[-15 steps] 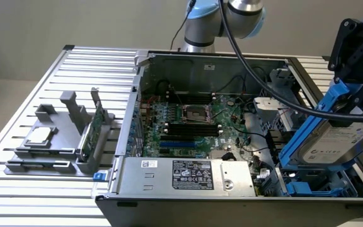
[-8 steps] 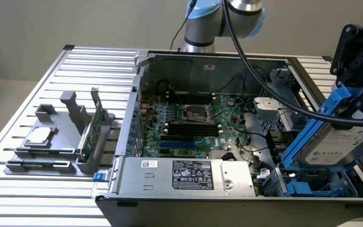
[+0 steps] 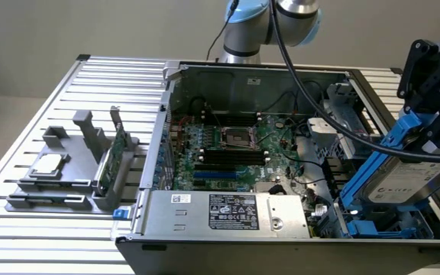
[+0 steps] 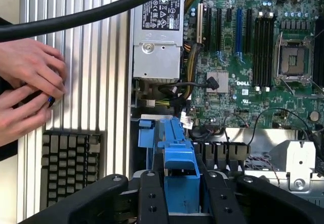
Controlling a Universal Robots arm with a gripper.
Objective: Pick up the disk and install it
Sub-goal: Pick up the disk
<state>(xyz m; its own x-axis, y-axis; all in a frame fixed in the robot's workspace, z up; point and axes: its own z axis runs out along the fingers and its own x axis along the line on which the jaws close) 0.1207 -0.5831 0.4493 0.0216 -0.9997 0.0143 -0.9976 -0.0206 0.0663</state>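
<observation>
Disk (image 3: 403, 175), exterior view: silver-grey body with a white label and a blue carrier frame. It is tilted steeply over the corner of the open computer case (image 3: 251, 74) on the exterior view's right. Its lower end sits close above a blue drive bay (image 3: 369, 229); cannot tell if they touch. The claw (image 3: 428, 127) is clamped on the upper end of the blue frame. A black cable (image 3: 319, 109) runs from the arm (image 3: 270, 23) down across the case. Inside the case the motherboard (image 3: 228, 143) lies flat, with the power supply (image 3: 228, 212) along the near edge. The case stands on a slatted metal bench (image 3: 90, 80). On the exterior view's left, a grey fixture (image 3: 59, 189) carries a square silver chip (image 3: 48, 164) and an upright green circuit card (image 3: 110, 163).

Wrist view: the claw (image 4: 183, 197) has two black fingers (image 4: 152, 198) pressed on either side of the blue frame of the disk (image 4: 179, 166), narrow grip. Past the frame are the blue bay (image 4: 149, 133), motherboard (image 4: 238, 82) and power supply (image 4: 157, 37). Beside the case, on the bench (image 4: 101, 82), lies a keyboard (image 4: 71, 168). Two hands (image 4: 28, 90) of a person rest together just beyond it.
</observation>
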